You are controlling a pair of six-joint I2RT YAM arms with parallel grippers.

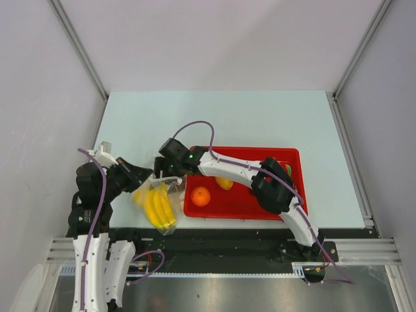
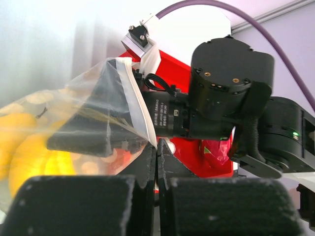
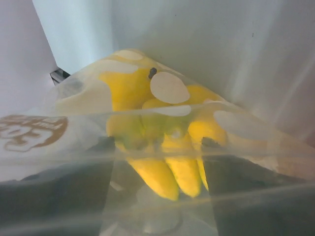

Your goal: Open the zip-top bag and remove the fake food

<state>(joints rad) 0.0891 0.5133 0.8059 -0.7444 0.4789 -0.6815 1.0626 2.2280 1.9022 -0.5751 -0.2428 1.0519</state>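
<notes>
The clear dotted zip-top bag (image 1: 171, 192) lies just left of the red tray (image 1: 240, 209), with the yellow banana bunch (image 1: 158, 208) inside. My left gripper (image 1: 143, 179) is shut on the bag's white top edge (image 2: 142, 115); in the left wrist view its jaws (image 2: 157, 150) are pressed together. My right gripper (image 1: 168, 173) is at the bag's mouth, open, with both fingers (image 2: 91, 125) inside the plastic. In the right wrist view the bag film (image 3: 167, 88) covers my right gripper (image 3: 157, 143) and the banana bunch (image 3: 162, 164) lies between the fingers. An orange (image 1: 201, 195), a yellow mango (image 1: 224, 182) and the dragon fruit (image 1: 286, 170) sit on the tray.
The right arm (image 1: 273, 185) stretches across the tray and hides part of it. The table's near edge and the arm rail (image 1: 227, 250) run just below the bag. The light table top (image 1: 214, 117) extends behind the tray. Grey walls enclose the sides.
</notes>
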